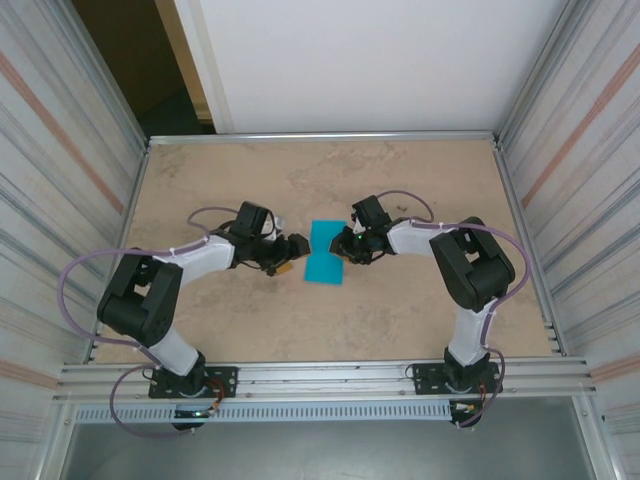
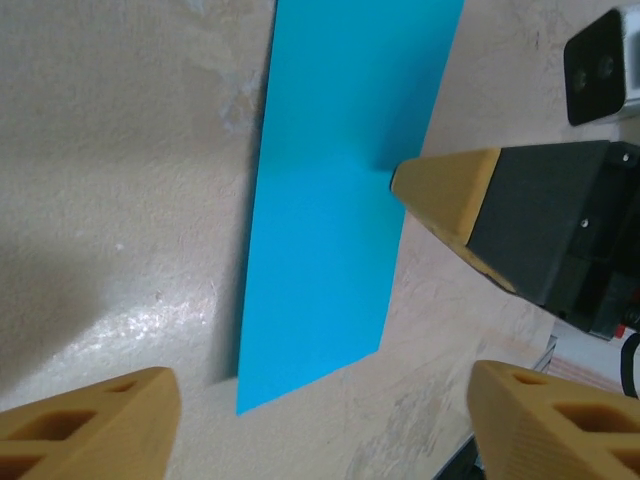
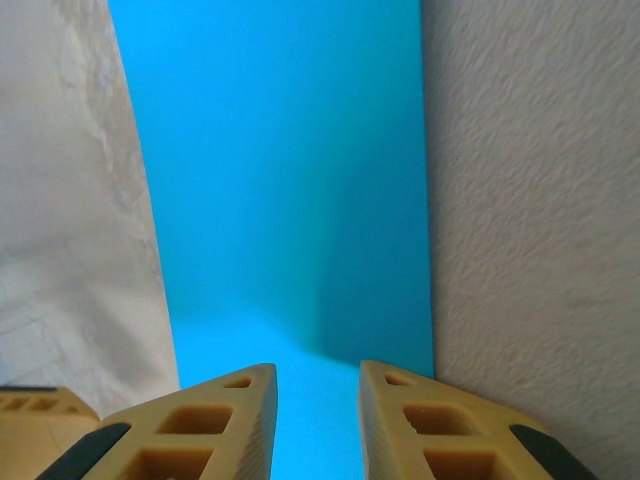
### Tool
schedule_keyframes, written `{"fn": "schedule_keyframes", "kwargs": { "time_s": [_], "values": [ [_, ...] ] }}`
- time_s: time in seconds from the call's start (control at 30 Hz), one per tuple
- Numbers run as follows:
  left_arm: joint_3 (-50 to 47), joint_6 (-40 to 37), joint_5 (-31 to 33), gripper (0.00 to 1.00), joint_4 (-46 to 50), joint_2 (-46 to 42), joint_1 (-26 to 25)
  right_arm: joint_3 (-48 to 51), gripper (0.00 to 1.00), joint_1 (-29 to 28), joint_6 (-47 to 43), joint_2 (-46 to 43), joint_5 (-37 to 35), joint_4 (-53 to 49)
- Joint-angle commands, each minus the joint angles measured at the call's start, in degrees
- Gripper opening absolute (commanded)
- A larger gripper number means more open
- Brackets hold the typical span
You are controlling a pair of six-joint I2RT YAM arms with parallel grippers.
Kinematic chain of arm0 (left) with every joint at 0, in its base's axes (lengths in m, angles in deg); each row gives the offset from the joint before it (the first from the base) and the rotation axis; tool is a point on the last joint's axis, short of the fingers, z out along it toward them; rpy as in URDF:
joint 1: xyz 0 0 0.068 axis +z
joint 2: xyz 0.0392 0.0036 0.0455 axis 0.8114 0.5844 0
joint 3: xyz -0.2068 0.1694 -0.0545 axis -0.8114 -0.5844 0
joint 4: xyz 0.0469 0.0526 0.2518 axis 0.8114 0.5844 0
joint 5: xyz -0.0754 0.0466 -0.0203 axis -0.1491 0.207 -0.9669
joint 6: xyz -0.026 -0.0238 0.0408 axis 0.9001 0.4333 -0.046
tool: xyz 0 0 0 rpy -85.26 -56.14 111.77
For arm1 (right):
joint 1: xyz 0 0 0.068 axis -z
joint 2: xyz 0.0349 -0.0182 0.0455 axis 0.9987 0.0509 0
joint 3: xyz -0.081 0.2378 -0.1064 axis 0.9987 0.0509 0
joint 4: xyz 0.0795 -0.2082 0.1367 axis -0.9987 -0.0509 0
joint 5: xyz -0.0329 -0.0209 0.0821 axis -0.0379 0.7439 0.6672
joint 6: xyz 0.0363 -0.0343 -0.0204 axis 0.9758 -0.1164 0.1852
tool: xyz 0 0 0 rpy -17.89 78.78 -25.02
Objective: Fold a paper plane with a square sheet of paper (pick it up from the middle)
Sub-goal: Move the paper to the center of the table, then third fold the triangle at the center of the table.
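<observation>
One teal sheet of paper (image 1: 326, 252) lies flat at the middle of the worktop (image 1: 420, 320), between two grippers. The left gripper (image 1: 297, 247) stands beside it, jaws wide apart and holding nothing. The right gripper (image 1: 347, 247) has its fingertips (image 3: 235, 395) slightly parted on the sheet's right edge.

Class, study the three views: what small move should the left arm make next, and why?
Probably ease the left gripper forward onto the teal sheet: the left jaws stand wide, not gripping the flat paper, while the right gripper rests its tips at the opposite edge.
</observation>
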Motion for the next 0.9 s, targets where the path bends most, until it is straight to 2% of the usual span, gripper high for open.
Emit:
{"fn": "schedule_keyframes", "kwargs": {
  "time_s": [0.0,0.17,0.27,0.37,0.53,0.87],
  "values": [
    [1.6,-0.4,-1.2,0.67,0.9,1.0,-0.5,2.2,0.26,0.8,0.7,2.3,-0.7,-1.0],
    [2.4,-1.8,-0.5,0.51,4.0,2.4,-1.2,3.0,0.25,0.9,0.4,3.0,-0.7,-0.8],
    [2.8,-2.4,0.0,0.48,5.3,3.4,-1.8,3.1,0.25,0.9,0.3,3.0,-0.8,-0.8],
    [3.5,-3.2,0.3,0.41,6.1,4.5,-2.3,3.2,0.25,0.9,0.3,3.1,-0.8,-0.9],
    [4.7,-3.8,0.9,0.38,6.9,6.2,-2.7,3.1,0.25,1.1,0.2,3.0,-0.7,-0.7],
    [6.4,-4.2,0.2,0.39,7.3,8.7,-3.6,3.1,0.25,1.1,0.3,3.1,-0.2,-0.4]
  ]
}}
